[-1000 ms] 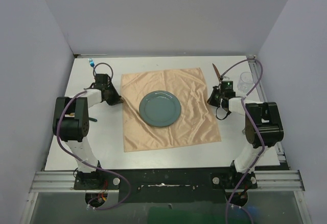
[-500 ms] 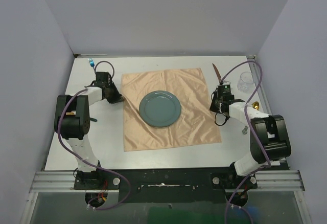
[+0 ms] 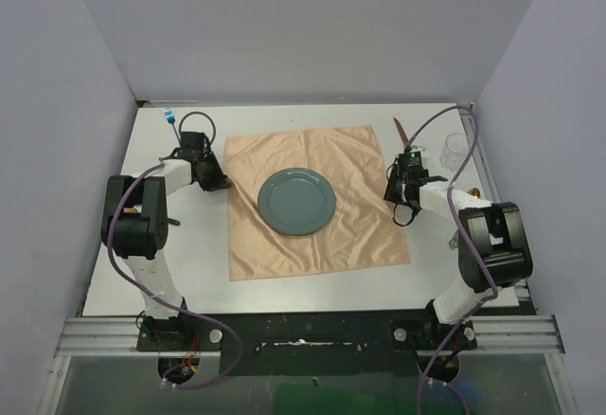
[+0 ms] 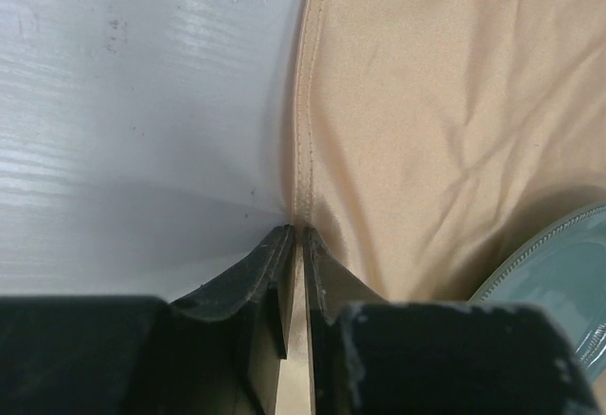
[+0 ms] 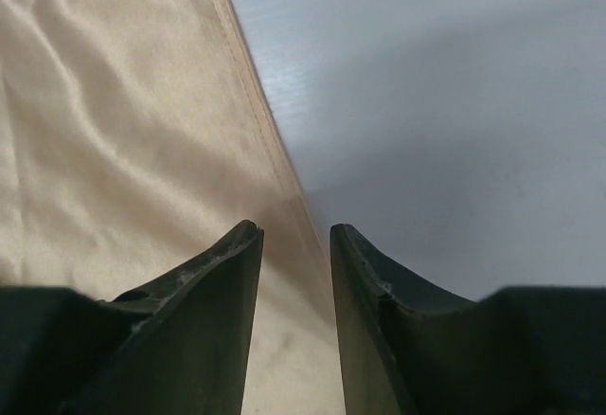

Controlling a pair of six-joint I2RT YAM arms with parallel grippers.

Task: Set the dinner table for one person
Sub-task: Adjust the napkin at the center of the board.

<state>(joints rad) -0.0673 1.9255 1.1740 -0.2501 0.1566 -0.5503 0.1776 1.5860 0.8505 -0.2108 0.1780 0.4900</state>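
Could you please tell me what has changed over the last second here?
The right arm's elbow swung toward the near edge, then partly back; the right tool now stands open over the cloth hem. The left tool, the cloth and the plate stayed put.

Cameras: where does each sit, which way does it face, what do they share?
Top external: above and behind, looking down on the dinner table; both arms show.
Left wrist: on the wrist, along its fingers slightly parted at the cloth's left hem.
Right wrist: likewise, past parted fingers at the right hem.
Shared: cloth in all; plate in top and left wrist.
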